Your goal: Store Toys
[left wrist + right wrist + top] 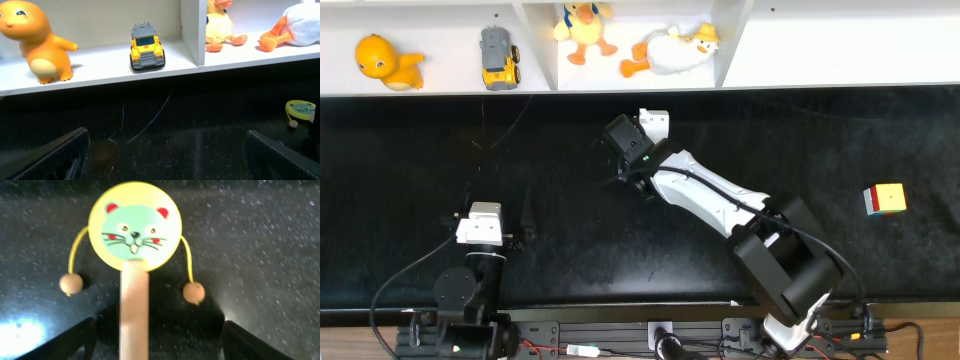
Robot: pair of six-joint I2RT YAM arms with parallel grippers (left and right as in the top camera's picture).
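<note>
A rattle drum (135,225) is flanked by the spread right gripper (160,340). Beyond the left gripper (165,160), likewise spread, a truck (146,52) is kept on the shelf (100,67).

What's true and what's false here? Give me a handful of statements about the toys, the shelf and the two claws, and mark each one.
1. The yellow truck shares a shelf compartment with the orange dinosaur toy. True.
2. The right claw is shut on the cat-face rattle. False: it is open, its fingers wide on either side of the handle, and the rattle lies on the black table.
3. The colour cube sits on the shelf. False: it lies on the table, near its right end.
4. A yellow plush duck and a white plush duck share the middle compartment. True.
5. The left claw is open and holds nothing. True.
</note>
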